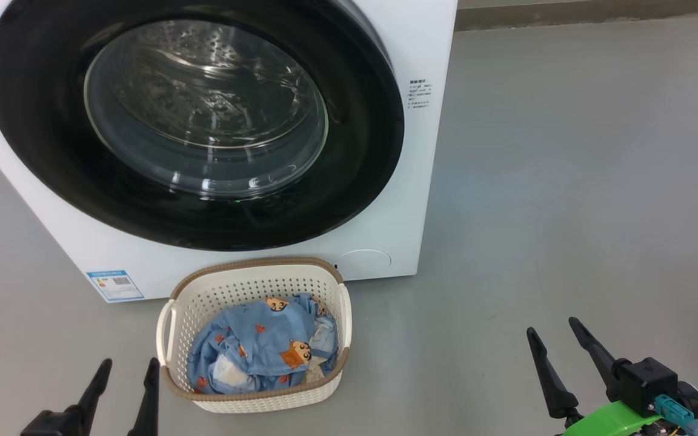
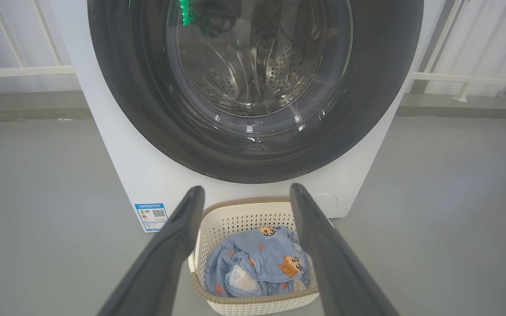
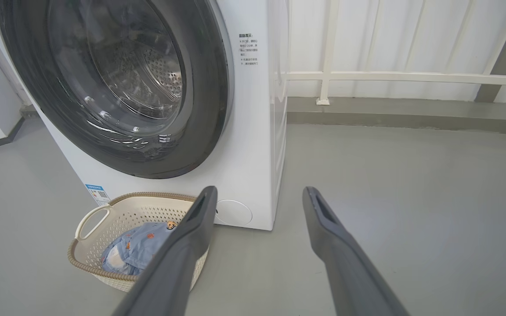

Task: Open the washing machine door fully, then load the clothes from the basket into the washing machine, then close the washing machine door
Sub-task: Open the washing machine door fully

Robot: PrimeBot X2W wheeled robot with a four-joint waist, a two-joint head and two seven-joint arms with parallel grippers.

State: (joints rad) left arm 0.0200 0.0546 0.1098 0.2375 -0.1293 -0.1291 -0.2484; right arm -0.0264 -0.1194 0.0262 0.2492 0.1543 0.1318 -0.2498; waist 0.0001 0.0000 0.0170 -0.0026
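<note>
The white washing machine [image 1: 422,200] stands ahead with its round black-rimmed door [image 1: 40,145] lying flat against the front, glass bowl centre showing the drum. On the floor in front sits the cream basket [image 1: 252,290] holding light blue clothes [image 1: 258,351] with orange-brown cartoon faces. My left gripper [image 1: 129,369] is low at the basket's left side, open and empty. My right gripper [image 1: 552,330] stands open and empty over bare floor well right of the basket. The left wrist view has the basket [image 2: 235,219] between the open fingers [image 2: 178,232].
Grey floor [image 1: 567,181] stretches to the right of the machine. A white railing [image 3: 411,78] and pale wall run behind it. A blue energy sticker [image 1: 116,284] sits at the machine's lower left corner.
</note>
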